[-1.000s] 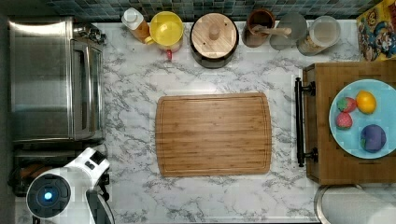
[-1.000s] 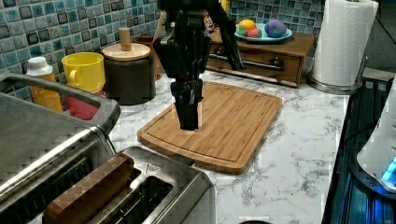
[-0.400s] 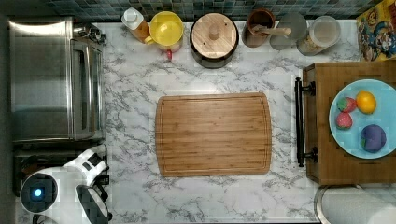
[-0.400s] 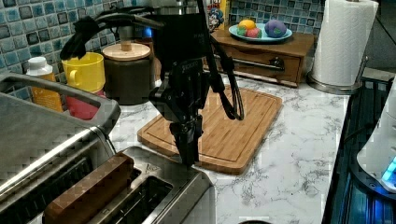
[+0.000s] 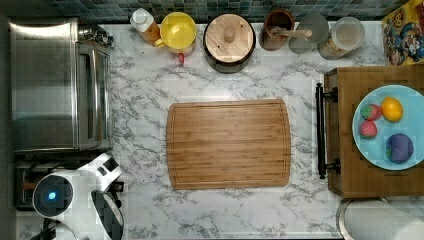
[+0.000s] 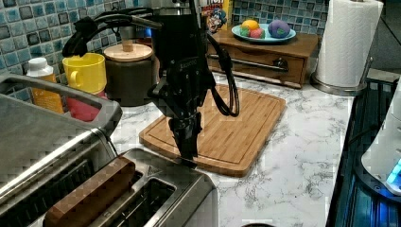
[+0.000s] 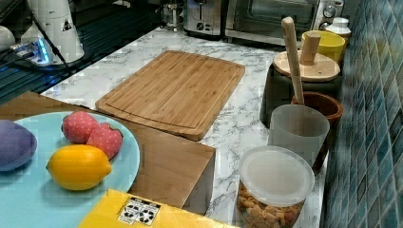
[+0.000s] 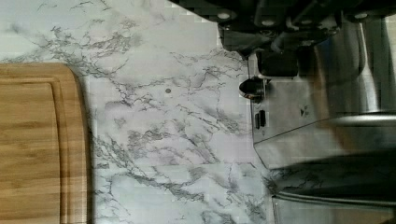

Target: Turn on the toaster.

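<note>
The top view looks straight down from high up on the whole counter [image 5: 140, 125], with the cutting board [image 5: 228, 144] in the middle. The left view sits low and close beside the toaster [image 6: 156, 194] and looks across the board [image 6: 227, 127] to the paper towels [image 6: 345, 42]. The right view looks back from the far end, close over the blue plate [image 7: 28, 199]. The wrist view looks down, very near the counter [image 8: 163, 121]. All four see the board.

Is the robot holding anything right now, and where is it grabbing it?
Nothing is held. The end effector points down at the end of the toaster, beside the cutting board.
</note>
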